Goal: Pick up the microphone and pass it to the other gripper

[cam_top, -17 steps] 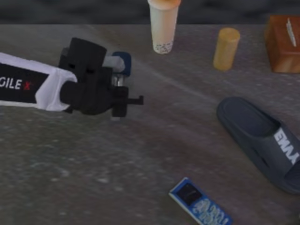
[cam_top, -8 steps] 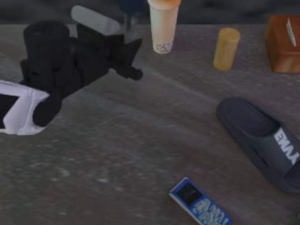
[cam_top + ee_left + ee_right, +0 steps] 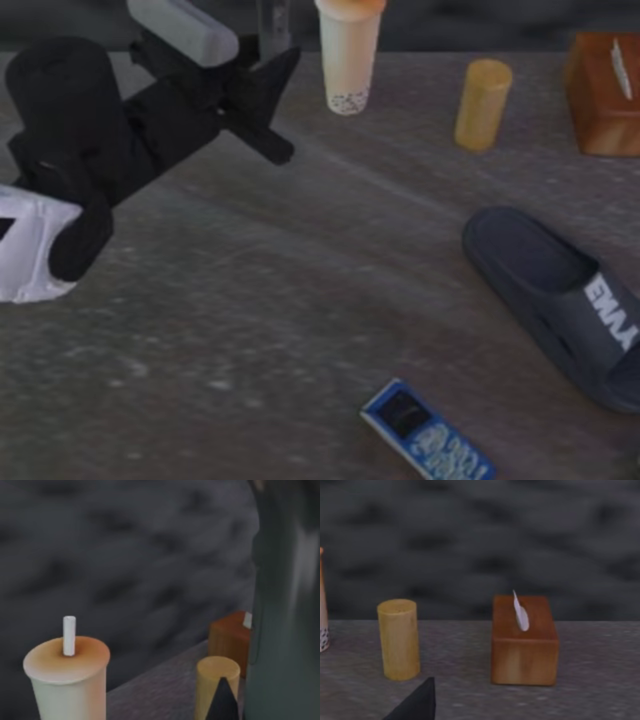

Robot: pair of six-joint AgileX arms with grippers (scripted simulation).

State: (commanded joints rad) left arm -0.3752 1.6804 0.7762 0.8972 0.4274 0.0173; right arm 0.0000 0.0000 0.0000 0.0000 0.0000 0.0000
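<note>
Gripping the microphone [image 3: 272, 20] in closed jaws, left gripper [image 3: 262, 90] now lifted higher, farther back.

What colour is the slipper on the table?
Dark navy slipper with white lettering, best seen in the top view.

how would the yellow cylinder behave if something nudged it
The yellow cylinder stands upright on the table, taller than wide, so a high nudge would probably tip it. Its round side suggests it would then roll, perhaps toward the tissue box beside it. It looks rigid, not floppy.
</note>
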